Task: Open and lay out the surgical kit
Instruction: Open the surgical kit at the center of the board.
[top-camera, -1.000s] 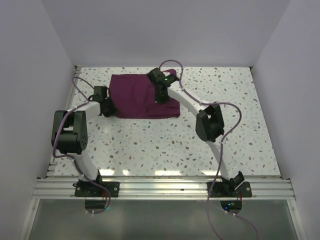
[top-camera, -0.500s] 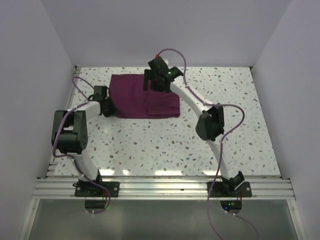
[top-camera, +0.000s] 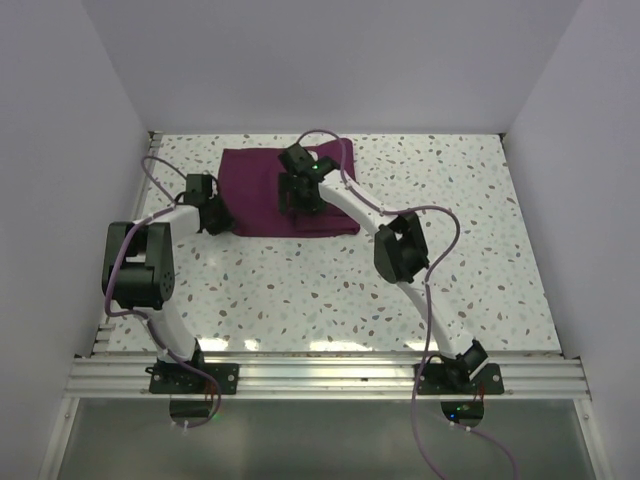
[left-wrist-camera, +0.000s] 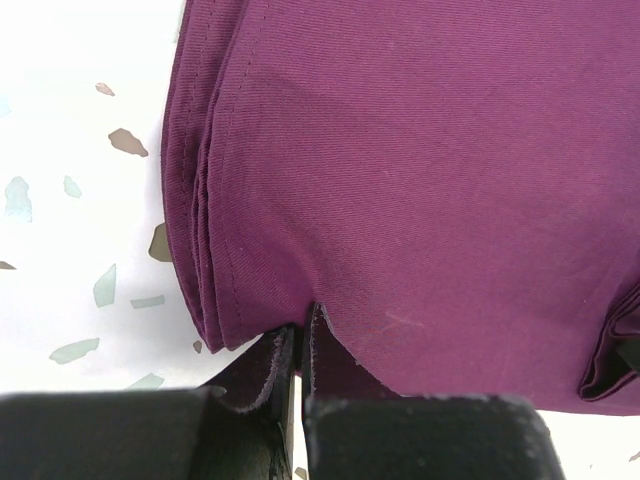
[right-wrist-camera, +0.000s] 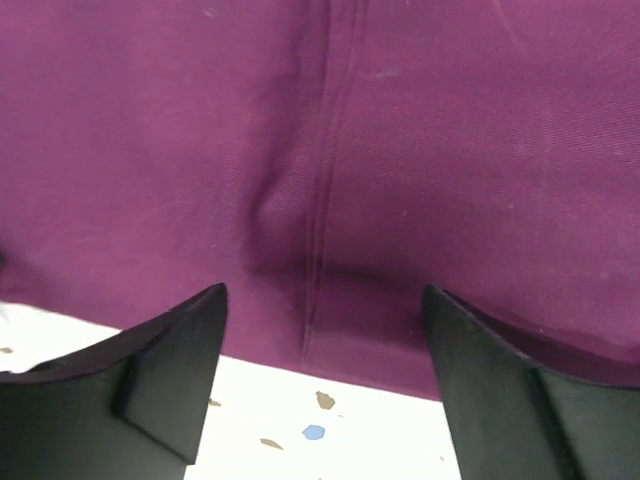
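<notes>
The surgical kit shows as a folded dark purple cloth (top-camera: 262, 190) lying at the back left of the table. My left gripper (top-camera: 219, 216) sits at the cloth's left edge, low on the table. In the left wrist view it (left-wrist-camera: 300, 335) is shut, pinching the hem of the cloth (left-wrist-camera: 420, 170), whose stacked folds run along the left side. My right gripper (top-camera: 298, 196) hangs over the middle of the bundle. In the right wrist view it (right-wrist-camera: 322, 300) is open, fingers wide apart, with a stitched seam of the cloth (right-wrist-camera: 420, 140) between them and nothing held.
The speckled white table (top-camera: 330, 290) runs forward from the cloth's near edge. White walls enclose the back and both sides. Purple cables loop off both arms. An aluminium rail (top-camera: 320, 375) carries the arm bases at the near edge.
My right gripper has opened and moved a little leftward from just right of the cloth's middle to above its middle. The left gripper has stayed shut at the left edge.
</notes>
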